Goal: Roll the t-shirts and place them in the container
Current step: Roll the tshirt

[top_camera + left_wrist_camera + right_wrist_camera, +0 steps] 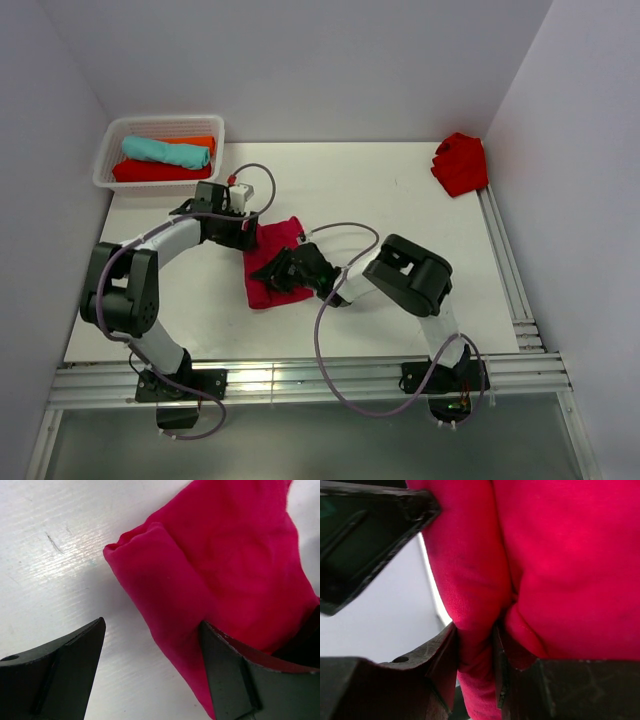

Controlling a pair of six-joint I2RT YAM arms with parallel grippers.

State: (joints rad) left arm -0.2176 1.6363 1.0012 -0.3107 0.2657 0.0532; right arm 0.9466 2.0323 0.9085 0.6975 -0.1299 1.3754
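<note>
A pinkish-crimson t-shirt lies folded into a narrow strip at the middle of the table. My left gripper is open at the strip's far left corner. In the left wrist view its jaws straddle the folded edge, one finger resting on the cloth and the other over bare table. My right gripper is shut on a pinched fold of the same shirt at the strip's middle. The neck label is hidden.
A white basket at the back left holds rolled teal, orange and scarlet shirts. A crumpled red shirt lies at the back right. Metal rails run along the right edge and the front edge.
</note>
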